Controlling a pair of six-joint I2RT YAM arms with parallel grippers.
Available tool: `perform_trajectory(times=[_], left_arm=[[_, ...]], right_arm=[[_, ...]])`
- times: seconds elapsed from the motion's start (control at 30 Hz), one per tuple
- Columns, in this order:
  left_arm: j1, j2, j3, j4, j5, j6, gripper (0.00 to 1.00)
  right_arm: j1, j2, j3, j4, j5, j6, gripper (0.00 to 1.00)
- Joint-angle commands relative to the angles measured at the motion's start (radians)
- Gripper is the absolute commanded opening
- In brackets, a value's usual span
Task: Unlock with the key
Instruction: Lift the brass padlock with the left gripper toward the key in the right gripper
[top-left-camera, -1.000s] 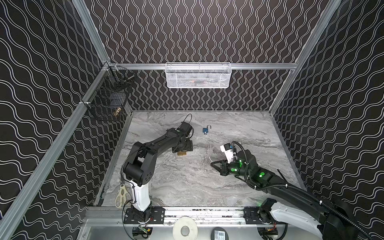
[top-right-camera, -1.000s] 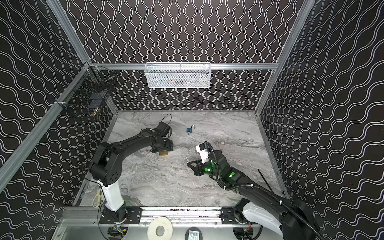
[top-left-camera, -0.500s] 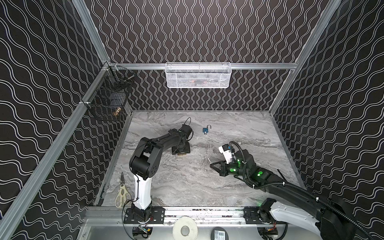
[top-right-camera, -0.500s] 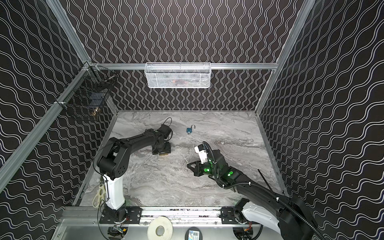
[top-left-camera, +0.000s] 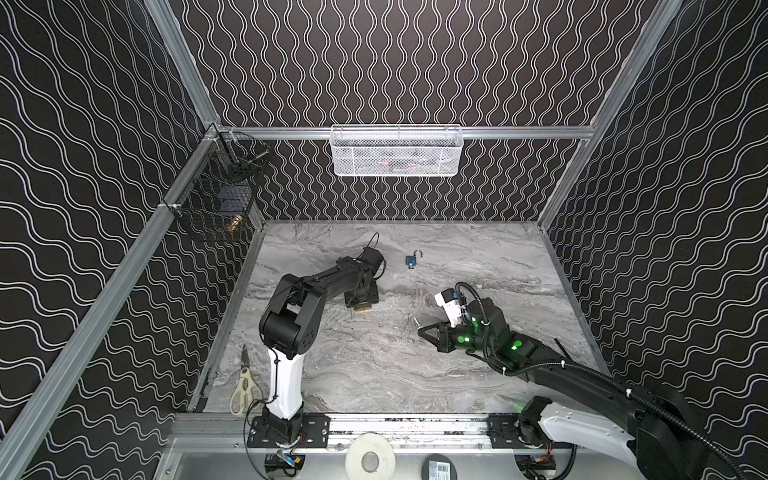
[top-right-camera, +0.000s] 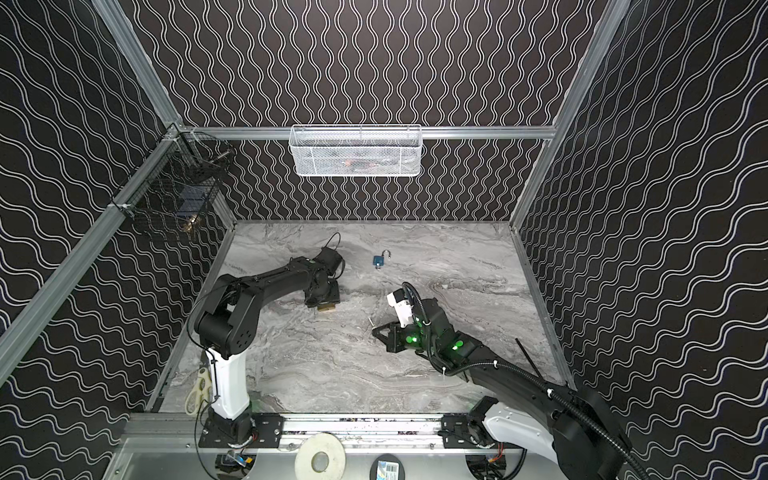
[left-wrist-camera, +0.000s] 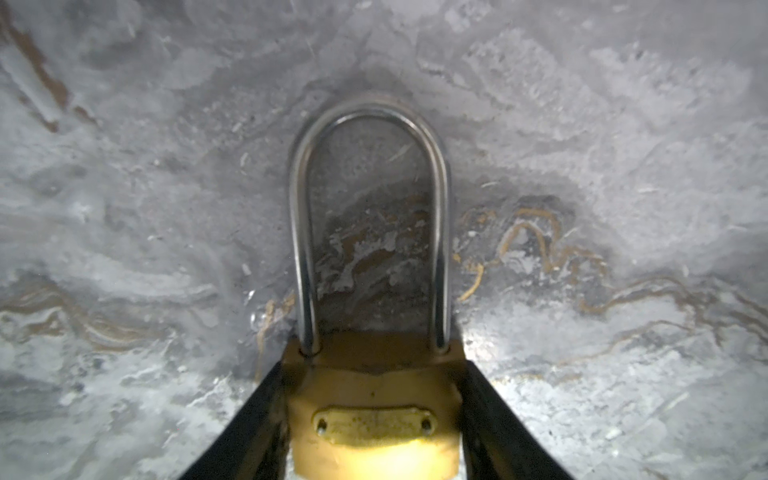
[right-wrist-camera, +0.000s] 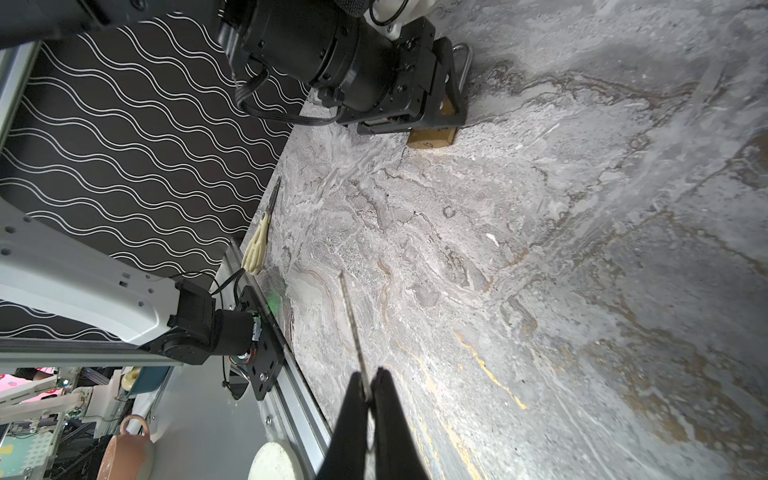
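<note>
A brass padlock (left-wrist-camera: 374, 395) with a steel shackle (left-wrist-camera: 370, 116) lies flat on the marble table, left of the middle in both top views (top-left-camera: 363, 308) (top-right-camera: 327, 308). My left gripper (left-wrist-camera: 374, 365) comes down over it, one black finger (left-wrist-camera: 266, 399) pressed against each side of the brass body. The key (right-wrist-camera: 351, 320) is a thin metal blade that sticks out from my right gripper (right-wrist-camera: 368, 376), which is shut on it. In a top view the right gripper (top-left-camera: 420, 330) hovers right of the middle, key (top-left-camera: 415, 321) pointing towards the padlock, well apart from it.
A small blue padlock (top-left-camera: 411, 261) lies farther back on the table. Cream-handled scissors (top-left-camera: 241, 388) rest at the front left edge. A white mesh basket (top-left-camera: 395, 151) hangs on the back wall and a black wire basket (top-left-camera: 216, 208) on the left wall.
The left arm's elbow has swung forward while its jaws narrowed onto the brass padlock. The right gripper and key have hardly moved.
</note>
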Motion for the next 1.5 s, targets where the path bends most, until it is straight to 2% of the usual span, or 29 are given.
perform_trajectory(times=[0.0, 0.07, 0.17, 0.3, 0.53, 0.77, 0.9, 1.0, 1.47], left_arm=[[0.003, 0.016, -0.041, -0.047, 0.086, -0.038, 0.47], [0.004, -0.001, -0.055, -0.025, 0.087, -0.046, 0.40], [0.002, -0.062, -0.071, -0.001, 0.085, -0.055, 0.40], [-0.006, -0.210, -0.159, 0.096, 0.130, -0.100, 0.37], [-0.040, -0.499, -0.452, 0.450, 0.193, -0.301, 0.32], [-0.150, -0.718, -0.699, 0.842, 0.081, -0.521, 0.30], [-0.229, -0.792, -0.713, 0.843, -0.032, -0.550, 0.30], [-0.261, -0.826, -0.730, 0.856, -0.079, -0.555, 0.29], [-0.303, -0.845, -0.767, 0.904, -0.081, -0.575, 0.27]], right_arm=[[0.000, 0.004, 0.011, 0.023, -0.022, -0.007, 0.00], [0.000, -0.004, 0.014, 0.006, -0.011, -0.017, 0.00], [0.000, -0.012, 0.014, -0.011, 0.005, -0.025, 0.00], [0.000, 0.012, 0.007, 0.005, 0.006, -0.017, 0.00], [0.001, 0.107, 0.047, -0.023, 0.060, -0.013, 0.00], [0.054, 0.208, 0.119, -0.045, 0.091, -0.005, 0.00], [0.111, 0.250, 0.171, -0.095, 0.181, -0.003, 0.00], [0.127, 0.258, 0.184, -0.096, 0.194, 0.007, 0.00], [0.150, 0.307, 0.237, -0.082, 0.192, 0.019, 0.00]])
